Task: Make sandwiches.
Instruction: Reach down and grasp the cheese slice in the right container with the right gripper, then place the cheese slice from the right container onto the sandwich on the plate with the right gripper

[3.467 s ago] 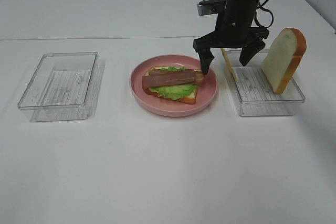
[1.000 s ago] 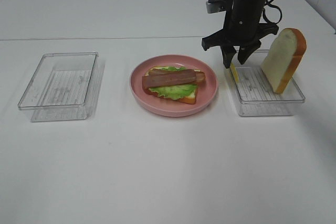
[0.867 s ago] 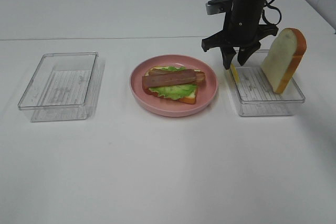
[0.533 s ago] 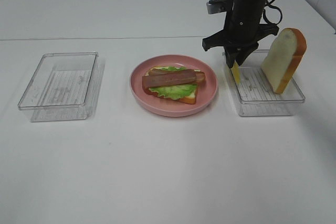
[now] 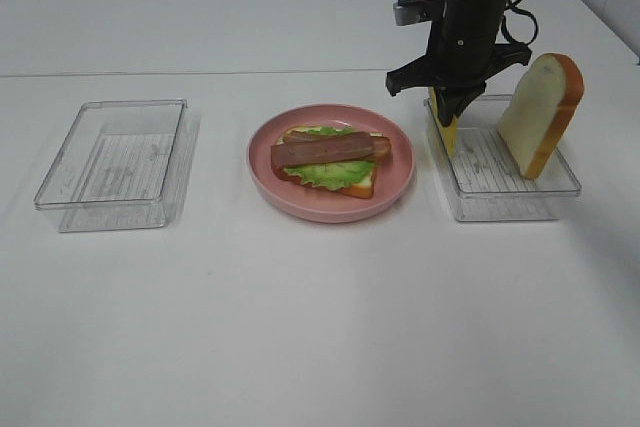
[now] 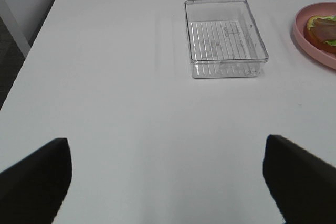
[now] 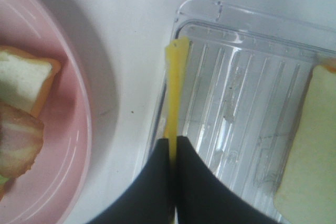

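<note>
Pinching yellow cheese slice [image 7: 175, 93] on edge, right gripper [image 7: 172, 148] clamped over right tray [image 5: 520, 182]; left gripper [image 6: 168, 177] fingers apart, apparently holding nothing.

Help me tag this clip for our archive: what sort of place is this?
Probably a lab or test bench set up as a mock kitchen: a bare white table, toy food on a pink plate, clear plastic trays, and a robot arm whose fingers pinch a cheese slice.

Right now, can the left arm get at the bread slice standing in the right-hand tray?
Probably not cleanly: the right gripper, shut on the cheese slice, stands over that tray beside the bread slice.
</note>
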You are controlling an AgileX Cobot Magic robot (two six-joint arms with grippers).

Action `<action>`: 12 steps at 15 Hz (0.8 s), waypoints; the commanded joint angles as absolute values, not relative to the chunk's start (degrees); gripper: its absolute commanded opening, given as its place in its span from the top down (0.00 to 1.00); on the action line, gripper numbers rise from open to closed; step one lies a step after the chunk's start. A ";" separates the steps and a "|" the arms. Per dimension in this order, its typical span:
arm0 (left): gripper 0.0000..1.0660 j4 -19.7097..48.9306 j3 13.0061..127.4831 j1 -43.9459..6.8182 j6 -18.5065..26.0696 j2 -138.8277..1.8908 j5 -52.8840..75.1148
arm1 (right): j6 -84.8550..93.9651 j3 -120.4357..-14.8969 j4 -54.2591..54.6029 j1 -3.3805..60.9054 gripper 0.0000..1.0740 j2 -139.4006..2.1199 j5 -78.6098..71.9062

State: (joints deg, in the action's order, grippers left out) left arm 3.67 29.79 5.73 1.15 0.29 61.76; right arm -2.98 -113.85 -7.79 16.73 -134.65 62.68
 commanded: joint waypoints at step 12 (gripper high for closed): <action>0.15 3.78 29.68 6.02 1.26 1.09 61.59 | -1.72 -117.63 9.40 17.25 1.00 -121.07 70.07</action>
State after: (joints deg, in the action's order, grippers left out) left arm 3.67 29.79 5.73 1.15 0.29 61.76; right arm -2.35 -117.46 6.59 16.90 -121.30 69.50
